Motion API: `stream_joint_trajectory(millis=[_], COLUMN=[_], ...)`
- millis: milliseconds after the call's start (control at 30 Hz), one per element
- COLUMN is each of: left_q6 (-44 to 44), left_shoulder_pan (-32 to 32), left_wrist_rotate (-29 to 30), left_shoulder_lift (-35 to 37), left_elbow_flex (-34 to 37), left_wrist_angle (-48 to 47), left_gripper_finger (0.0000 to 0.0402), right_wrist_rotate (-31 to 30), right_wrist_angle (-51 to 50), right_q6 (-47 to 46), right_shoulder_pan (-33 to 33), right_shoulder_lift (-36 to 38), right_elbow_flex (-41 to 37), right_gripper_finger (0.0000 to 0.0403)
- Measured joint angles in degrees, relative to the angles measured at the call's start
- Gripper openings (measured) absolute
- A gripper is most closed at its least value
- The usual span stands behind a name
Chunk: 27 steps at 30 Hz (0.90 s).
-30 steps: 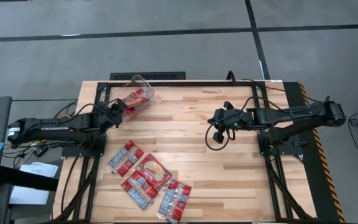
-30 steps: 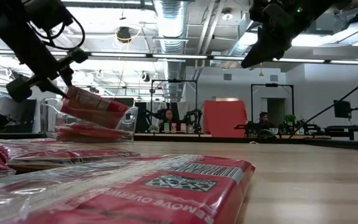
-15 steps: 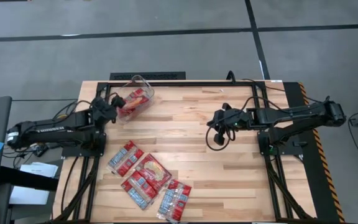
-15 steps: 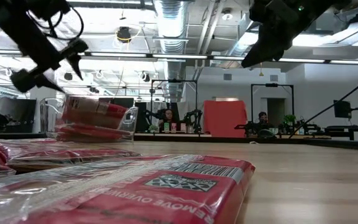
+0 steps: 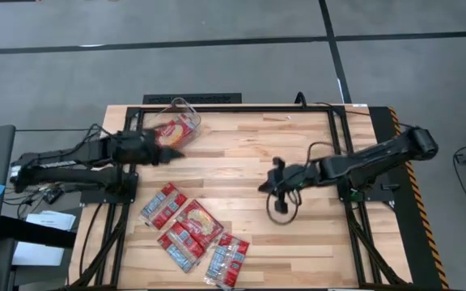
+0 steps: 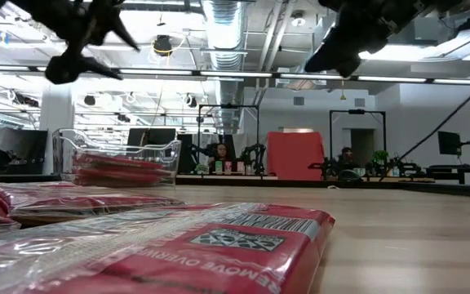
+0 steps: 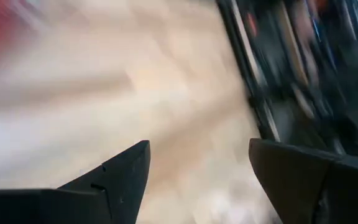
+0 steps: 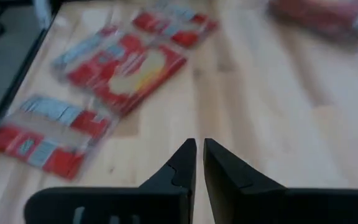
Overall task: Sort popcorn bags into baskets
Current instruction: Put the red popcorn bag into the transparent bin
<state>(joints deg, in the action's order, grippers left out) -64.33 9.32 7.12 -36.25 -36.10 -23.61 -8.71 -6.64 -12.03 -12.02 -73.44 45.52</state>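
The clear basket (image 5: 180, 124) stands at the table's far left with red popcorn bags (image 6: 121, 167) lying flat inside it. Several more popcorn bags (image 5: 191, 233) lie flat on the table near its near left; in the right wrist view they show as a tan-oval bag (image 8: 129, 62) and a grey-panelled bag (image 8: 45, 134). My left gripper (image 5: 175, 154) hangs open and empty just near of the basket, above the table (image 7: 197, 146). My right gripper (image 5: 265, 184) hovers shut over the table's middle (image 8: 199, 144), right of the loose bags.
A black cable loop (image 5: 280, 202) hangs under my right arm. Black frame rails (image 5: 241, 107) run along the table's far edge and sides. Bare wood (image 5: 241, 153) lies between the basket and my right gripper.
My left gripper has opened and let go of a popcorn bag, which has dropped flat into the basket; the gripper has then risen and drawn back toward the near edge. My right gripper has gone toward the near edge and the loose bags.
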Motion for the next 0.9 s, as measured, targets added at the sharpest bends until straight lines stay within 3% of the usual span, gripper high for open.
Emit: stream_joint_trajectory(millis=[100,300,433,733,900], left_q6=[-0.27,0.15,-0.61,-2.05,-3.09], left_shoulder_pan=[-7.25,-18.48,-22.58,-28.25,-30.45], left_wrist_rotate=[-2.54,5.17,6.66,6.92,7.15], left_shoulder_lift=[-4.88,-15.96,-22.30,-30.00,-30.83], left_elbow_flex=[0.00,0.02,0.02,0.04,0.04], left_wrist_angle=[4.40,10.88,14.79,19.49,19.72], left_gripper_finger=[0.0256,0.0249,0.0249,0.0249,0.0249], right_wrist_rotate=[-0.01,4.56,4.50,4.33,3.95], right_wrist_angle=[5.02,18.85,24.28,18.99,9.83], right_q6=[-1.03,-5.24,-9.43,-11.63,-13.41], right_shoulder_pan=[-4.16,-10.50,-13.07,-19.25,-18.92], right_shoulder_lift=[-5.15,-15.92,-23.66,-42.79,-46.93], right_elbow_flex=[-0.10,-0.04,2.28,19.15,25.94], right_gripper_finger=[0.0053,0.0018,0.0008,0.0024,0.0014])
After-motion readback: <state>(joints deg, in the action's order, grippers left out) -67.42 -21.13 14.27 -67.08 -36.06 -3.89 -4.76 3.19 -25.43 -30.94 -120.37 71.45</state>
